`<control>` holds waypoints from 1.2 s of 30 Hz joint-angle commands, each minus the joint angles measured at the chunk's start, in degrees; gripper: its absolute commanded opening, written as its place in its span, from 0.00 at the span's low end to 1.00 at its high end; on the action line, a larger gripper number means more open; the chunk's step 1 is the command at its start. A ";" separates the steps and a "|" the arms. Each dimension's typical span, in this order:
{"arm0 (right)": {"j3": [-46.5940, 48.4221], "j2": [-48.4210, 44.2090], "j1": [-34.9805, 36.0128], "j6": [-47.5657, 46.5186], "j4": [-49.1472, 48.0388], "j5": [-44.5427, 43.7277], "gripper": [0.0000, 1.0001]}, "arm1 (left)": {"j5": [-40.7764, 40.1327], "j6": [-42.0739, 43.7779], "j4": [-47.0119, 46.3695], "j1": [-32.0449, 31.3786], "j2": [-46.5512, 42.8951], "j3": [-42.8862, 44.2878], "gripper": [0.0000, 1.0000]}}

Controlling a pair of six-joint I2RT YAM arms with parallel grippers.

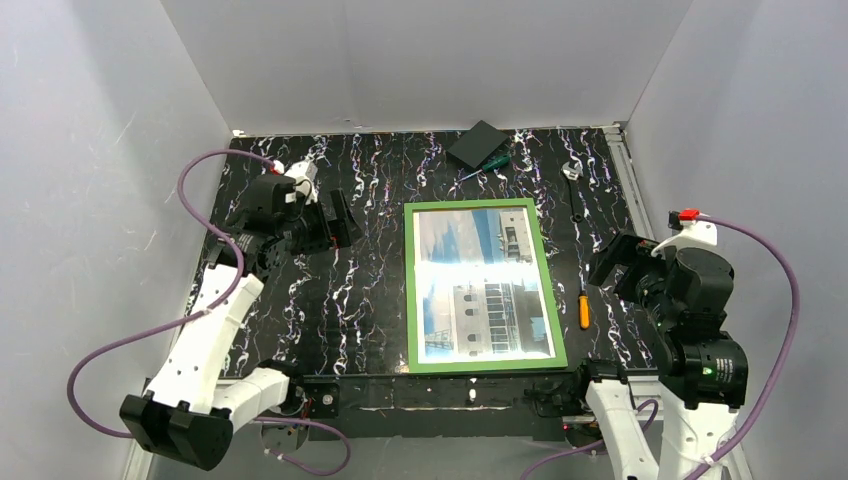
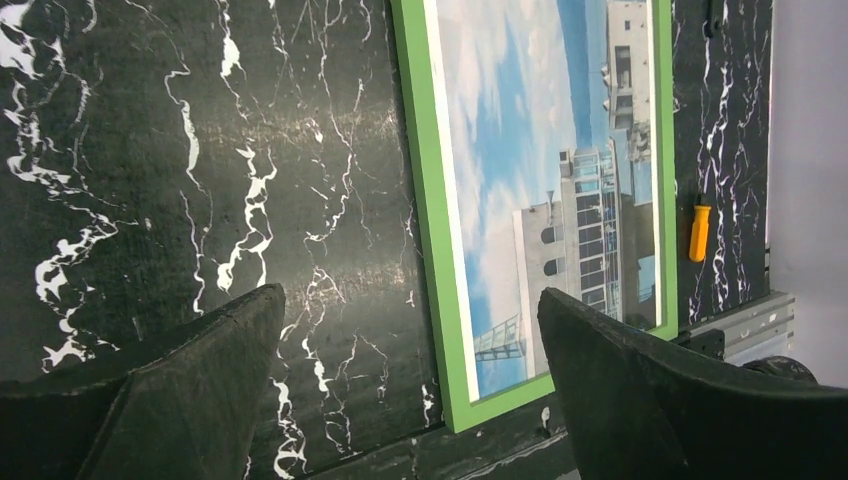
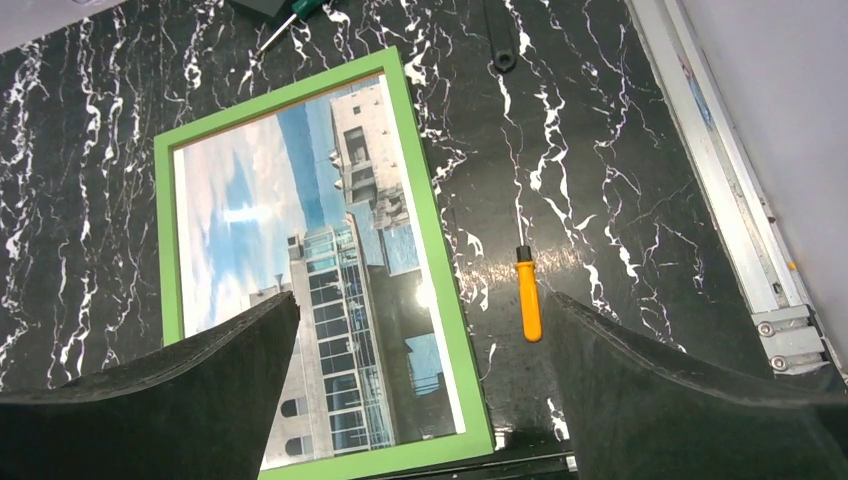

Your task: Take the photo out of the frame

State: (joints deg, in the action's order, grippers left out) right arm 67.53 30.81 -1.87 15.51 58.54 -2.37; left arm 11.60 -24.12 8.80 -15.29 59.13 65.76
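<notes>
The frame (image 1: pixel 486 365) lies flat, with bare counter (image 1: pixel 370 300) along its left edge. Left pincer (image 1: pixel 345 218) and right pincer (image 1: pixel 610 262) flank it, raised, both spread wide.

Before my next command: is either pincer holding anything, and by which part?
Nothing is held: left pincer and right pincer are open and empty; the frame lies untouched, photo inside.

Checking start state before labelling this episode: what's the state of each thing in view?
photo: inside the frame, face up.
frame: lying flat, ungripped.
left end effector: open, empty, left of the frame.
right end effector: open, empty, right of the frame.
orange screwdriver: lying loose right of the frame, apart.
green screwdriver: lying loose beyond the frame's far edge.
black block: lying by the green screwdriver.
</notes>
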 commanded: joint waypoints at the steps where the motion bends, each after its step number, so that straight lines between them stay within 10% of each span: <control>1: -1.76 0.28 -0.29 1.35 -2.09 -1.58 1.00 | 2.77 -0.64 1.91 -0.97 3.05 0.23 1.00; 26: -16.18 9.92 0.41 10.35 -9.53 18.45 0.95 | 17.14 -7.81 2.81 -7.01 28.83 -1.58 0.94; 36: -14.04 22.77 29.98 27.68 -14.84 -5.01 0.90 | 15.06 -6.60 7.23 -6.65 28.59 2.37 0.96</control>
State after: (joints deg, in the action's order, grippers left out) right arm 49.60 48.75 18.11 33.30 48.07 4.12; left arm 26.41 -31.14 8.38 -22.13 88.82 65.82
